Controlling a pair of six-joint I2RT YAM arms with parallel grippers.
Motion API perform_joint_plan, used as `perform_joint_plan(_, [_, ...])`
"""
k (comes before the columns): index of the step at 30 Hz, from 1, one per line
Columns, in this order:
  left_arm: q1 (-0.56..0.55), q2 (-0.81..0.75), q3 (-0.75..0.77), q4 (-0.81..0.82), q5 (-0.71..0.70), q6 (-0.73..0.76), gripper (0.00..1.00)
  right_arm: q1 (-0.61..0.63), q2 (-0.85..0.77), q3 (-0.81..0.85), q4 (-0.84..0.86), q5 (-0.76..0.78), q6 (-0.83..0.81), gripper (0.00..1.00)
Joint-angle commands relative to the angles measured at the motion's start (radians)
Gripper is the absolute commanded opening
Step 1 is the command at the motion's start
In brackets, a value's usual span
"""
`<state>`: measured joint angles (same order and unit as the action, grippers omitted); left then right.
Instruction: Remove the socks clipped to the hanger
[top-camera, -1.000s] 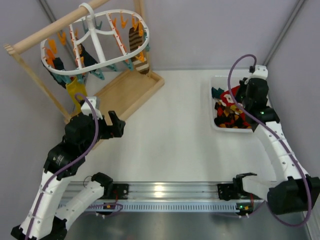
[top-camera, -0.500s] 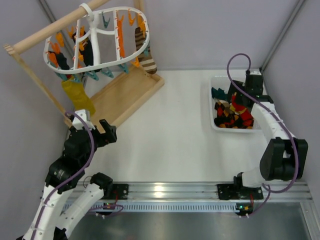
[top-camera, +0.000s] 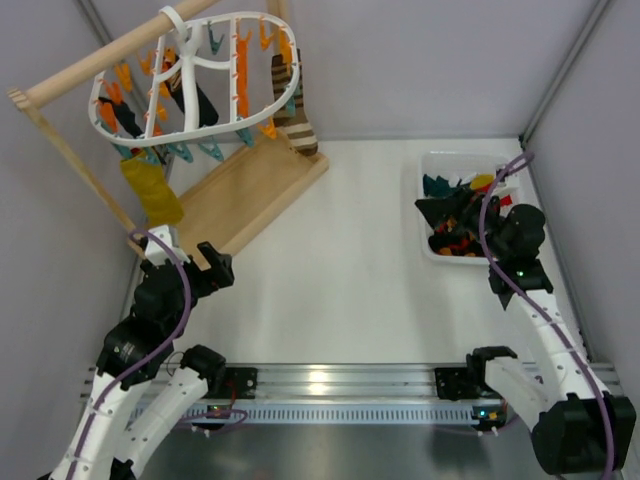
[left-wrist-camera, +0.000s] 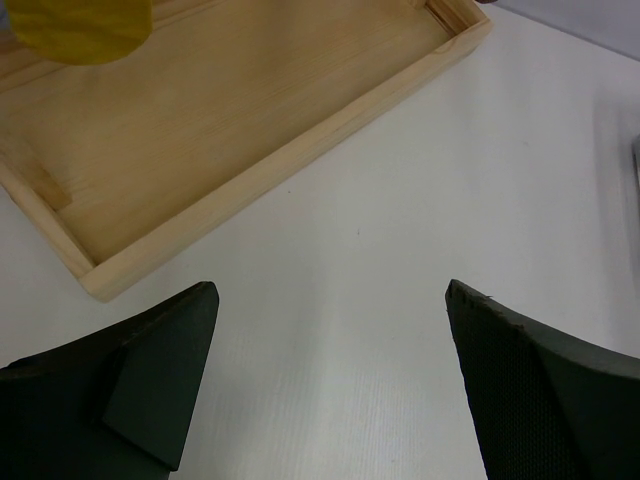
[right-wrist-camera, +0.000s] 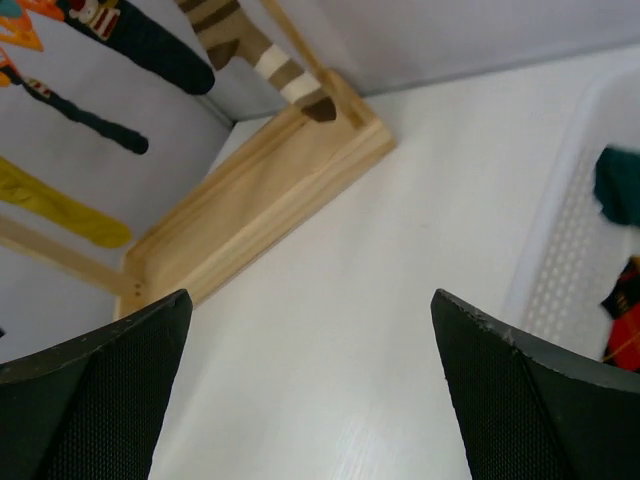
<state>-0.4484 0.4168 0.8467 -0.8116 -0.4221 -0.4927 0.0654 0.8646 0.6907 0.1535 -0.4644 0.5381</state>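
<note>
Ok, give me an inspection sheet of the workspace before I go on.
Surface: white table, bare in the middle.
Job's things: hanger hangs from the rod; yellow sock, striped sock and black socks clipped to it; more socks in the bin.
Clutter: nothing seen.
Grippers: left gripper open, empty, over the table near the wooden tray; right gripper open, empty, by the bin.
Cables: purple left cable and right cable loop along their arms, clear of the hanger.
Surroundings: grey walls; metal rail at the near edge.
</note>
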Motion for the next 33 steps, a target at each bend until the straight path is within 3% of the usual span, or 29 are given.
perform_joint_plan(1, [-0.003, -0.015, -0.011, 0.051, -0.03, -0.018, 0.99, 0.007, 0.004, -0.074, 0.247, -0.146, 0.213, 1.0])
perform_joint_plan(5, [-0.003, -0.015, -0.014, 0.052, -0.038, -0.021, 0.99, 0.004, -0.012, -0.131, 0.343, -0.213, 0.345, 0.99])
perform_joint_plan(8, [-0.001, -0.009, -0.014, 0.051, -0.043, -0.021, 0.99, -0.009, -0.033, -0.137, 0.345, -0.282, 0.341, 0.99])
perform_joint_plan(12, [-0.003, 0.007, -0.009, 0.051, -0.044, -0.02, 0.99, -0.024, -0.099, -0.178, 0.302, -0.231, 0.355, 1.0])
perform_joint_plan(18, [-0.003, 0.062, 0.015, 0.046, -0.075, -0.027, 0.99, -0.024, -0.212, -0.149, 0.075, -0.145, 0.228, 1.0])
perform_joint_plan(23, [-0.003, 0.122, 0.012, 0.055, -0.102, -0.144, 0.99, -0.024, -0.317, -0.111, -0.132, -0.083, 0.086, 0.99])
perform_joint_plan(33, [-0.003, 0.332, -0.058, 0.19, -0.193, -0.135, 0.99, -0.009, -0.358, -0.148, -0.215, 0.024, -0.059, 1.0])
